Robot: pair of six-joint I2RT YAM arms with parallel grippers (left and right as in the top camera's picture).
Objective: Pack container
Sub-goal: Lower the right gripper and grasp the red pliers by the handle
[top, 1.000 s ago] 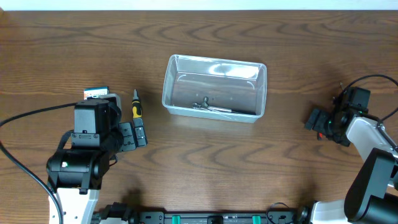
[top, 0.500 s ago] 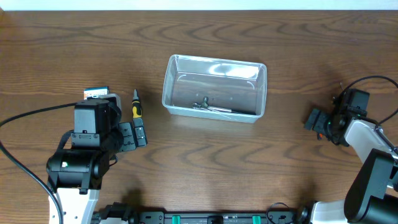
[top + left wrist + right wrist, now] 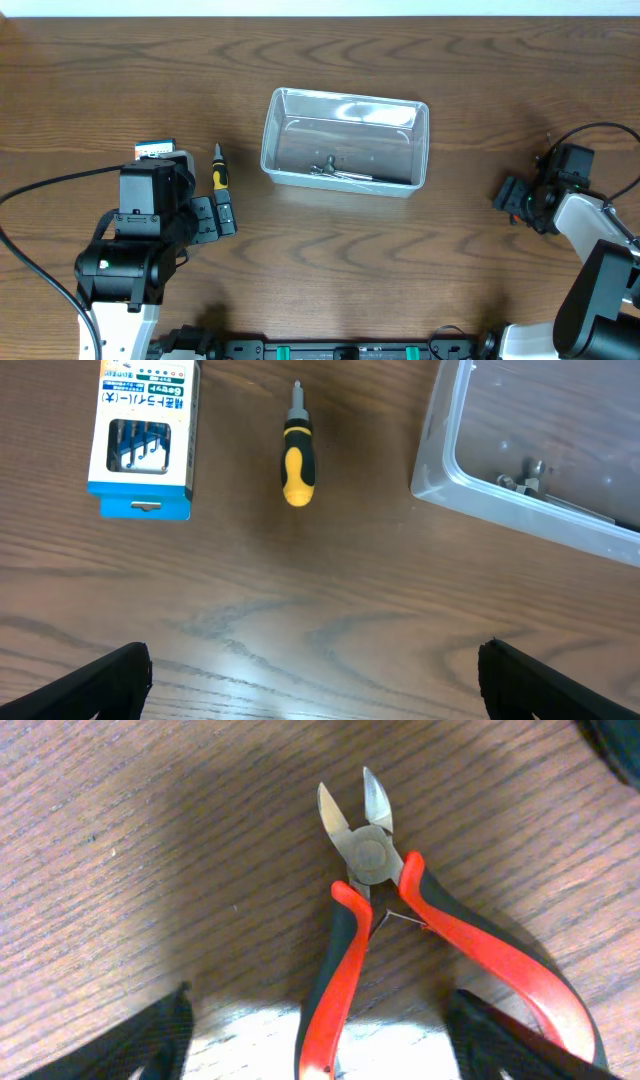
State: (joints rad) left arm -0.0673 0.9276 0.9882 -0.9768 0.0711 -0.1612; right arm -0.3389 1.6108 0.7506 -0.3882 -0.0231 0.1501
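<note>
The right fingers (image 3: 150,1040) have begun to close since one second ago; they are spread wide on either side of red-handled steel cutters (image 3: 370,855) laid on the brown wooden tabletop (image 3: 100,80). The left fingers (image 3: 100,680) are spread wide, empty. The clear rectangular plastic container (image 3: 385,145) is set mid-tabletop.

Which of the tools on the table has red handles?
The cutters under the right gripper; the screwdriver beside the box has a yellow and black handle.

The wooden table (image 3: 100,80) bears the container (image 3: 345,184), screwdriver (image 3: 297,460), box (image 3: 143,440) and pliers (image 3: 370,855).
</note>
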